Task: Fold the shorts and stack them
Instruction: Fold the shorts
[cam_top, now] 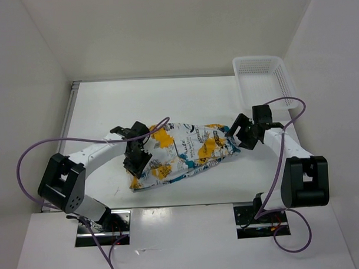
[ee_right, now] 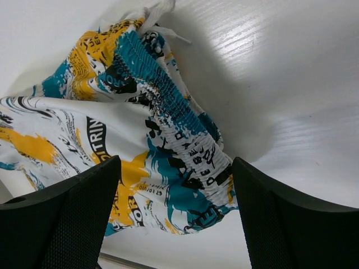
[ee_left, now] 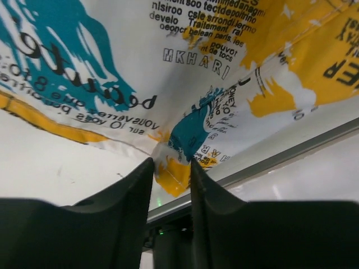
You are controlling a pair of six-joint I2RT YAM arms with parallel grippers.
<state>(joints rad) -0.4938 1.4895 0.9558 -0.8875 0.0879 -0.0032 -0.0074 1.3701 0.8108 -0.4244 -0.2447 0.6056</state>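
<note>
The shorts lie crumpled in the middle of the table, white with teal, yellow and black print. My left gripper is at their left end. In the left wrist view it is shut on a yellow-and-teal corner of the shorts, and the fabric stretches up and away from the pinch. My right gripper is at their right end. In the right wrist view it is open wide, its jaws on either side of the gathered elastic waistband, holding nothing.
A white plastic mesh basket stands at the back right of the table. White walls close in the table on the left, back and right. Purple cables loop off both arms.
</note>
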